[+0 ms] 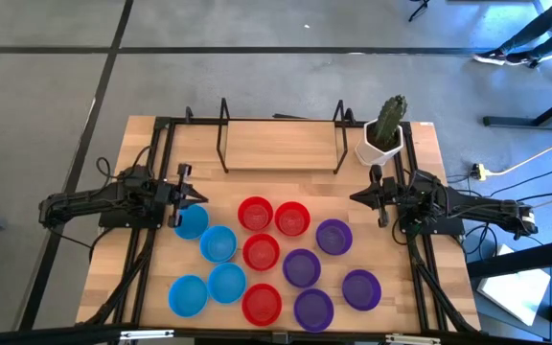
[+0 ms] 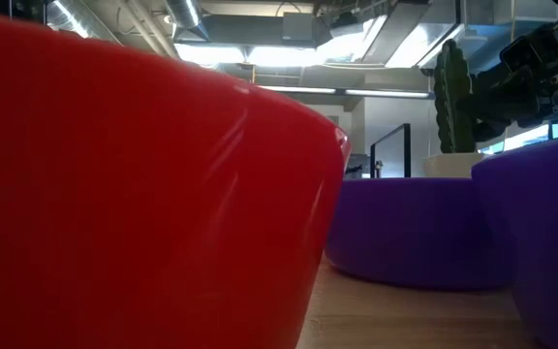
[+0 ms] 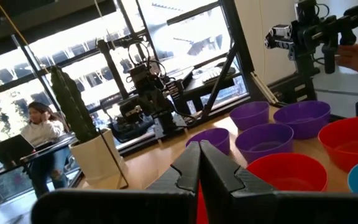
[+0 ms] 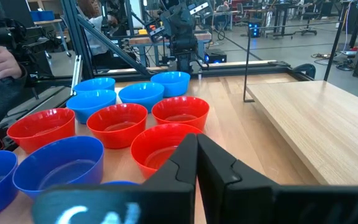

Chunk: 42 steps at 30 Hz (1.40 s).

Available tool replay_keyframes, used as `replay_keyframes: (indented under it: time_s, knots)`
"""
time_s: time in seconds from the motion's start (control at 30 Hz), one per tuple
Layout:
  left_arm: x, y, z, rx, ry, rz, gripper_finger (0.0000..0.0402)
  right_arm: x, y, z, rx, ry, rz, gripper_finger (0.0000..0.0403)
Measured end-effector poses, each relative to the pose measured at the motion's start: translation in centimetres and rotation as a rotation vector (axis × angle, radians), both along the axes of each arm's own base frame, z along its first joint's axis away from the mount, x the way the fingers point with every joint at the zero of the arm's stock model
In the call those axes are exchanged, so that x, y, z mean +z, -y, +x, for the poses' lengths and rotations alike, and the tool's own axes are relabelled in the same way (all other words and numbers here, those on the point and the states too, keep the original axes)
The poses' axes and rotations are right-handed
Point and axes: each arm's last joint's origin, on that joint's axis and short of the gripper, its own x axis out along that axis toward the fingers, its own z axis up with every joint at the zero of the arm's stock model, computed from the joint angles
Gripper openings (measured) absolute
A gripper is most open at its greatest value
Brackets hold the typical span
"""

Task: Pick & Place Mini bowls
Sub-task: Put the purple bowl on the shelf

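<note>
Both pincers have their fingers pressed together and hold nothing. This fits a parked posture with no grasp begun.

The left pincer (image 1: 182,195) hovers at the left edge of the bowl group, its tips pointing inward toward the centre of the surface. In the left wrist view the two dark fingers (image 3: 188,171) meet in a single seam. The nearest mini bowl, a blue one (image 1: 192,221), lies just beside and partly below these tips.

The right pincer (image 1: 379,196) mirrors this posture on the right side. The nearest purple bowl (image 1: 333,236) lies near it, toward the front edge, not touching.

The mini bowls sit upright and loosely clustered on the wooden surface (image 1: 113,259), between the arms and in front of them. They are grouped by colour: four blue on the left, four red (image 1: 256,213) in the middle, four purple on the right. This arrangement suggests that no bowl has yet been relocated.

Behind the cluster stands a raised wooden shelf (image 1: 281,144) on a black frame, currently bare. It is judged the probable destination. A cactus pot (image 1: 384,139) stands at its right end, just behind the right pincer.
</note>
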Motion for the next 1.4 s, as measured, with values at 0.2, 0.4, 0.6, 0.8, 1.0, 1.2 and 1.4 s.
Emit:
replay_keyframes:
  time_s: [0.2,0.4,0.6,0.8,1.0,1.2,1.4]
  knots:
    - [0.1,0.0,0.0,-0.004,0.005,-0.03,0.0005,0.0,0.0,0.0,0.0,0.0,0.0,0.0008]
    - [2.2,0.2,-0.5,-0.051,0.21,-0.104,0.0005,0.0,0.0,0.0,0.0,0.0,0.0,0.0008]
    - [4.0,0.3,-1.4,-0.064,0.411,-0.091,0.0007,0.0,0.0,0.0,0.001,0.0,-0.015,0.0008]
    - [4.5,-0.1,-1.6,0.108,0.492,-0.095,0.0003,0.0,0.0,0.0,0.002,0.001,-0.026,0.0008]
    - [3.3,-0.5,-0.9,0.194,0.349,-0.145,0.0002,0.1,0.2,0.0,-0.062,0.007,-0.033,0.0008]
    - [2.7,-0.6,-0.6,0.199,0.28,-0.161,0.0005,-0.2,0.3,0.0,-0.11,-0.02,-0.036,0.0008]
    - [2.7,-0.6,-0.6,0.192,0.279,-0.189,0.0006,0.5,0.4,0.0,-0.127,0.049,-0.078,0.0008]
